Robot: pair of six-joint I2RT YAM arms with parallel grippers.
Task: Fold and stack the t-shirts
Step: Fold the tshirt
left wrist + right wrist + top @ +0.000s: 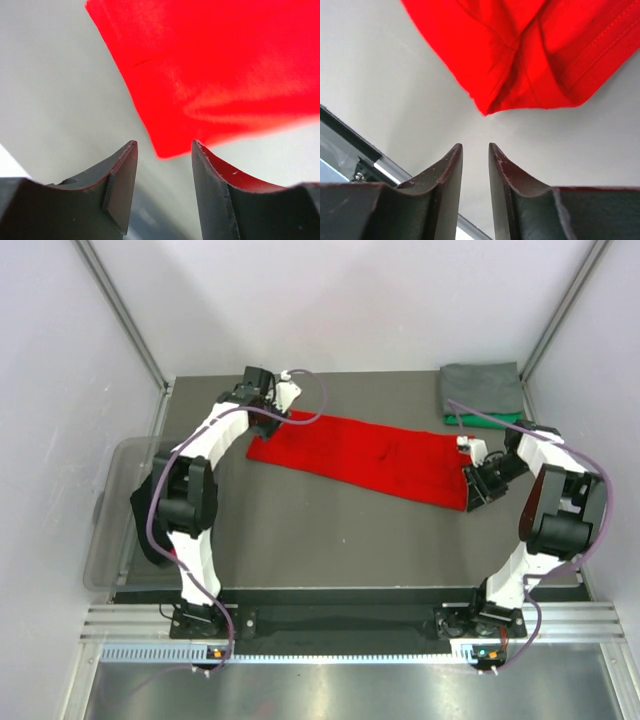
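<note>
Left fingers (120, 195) apart, empty | right fingers (445, 195) narrowly apart, empty | red t-shirt (365, 455) folded long, flat

Green t-shirt (490, 420) mostly hidden under grey t-shirt (482, 388), seemingly folded.

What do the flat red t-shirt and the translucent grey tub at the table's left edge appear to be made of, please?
The bright red t-shirt looks like soft, matte knit cloth, possibly cotton: it lies limp with creases, and the right wrist view shows a stitched hem. The translucent grey tub seems to be smooth moulded plastic: its wall is see-through and cloudy, with rounded corners.
</note>
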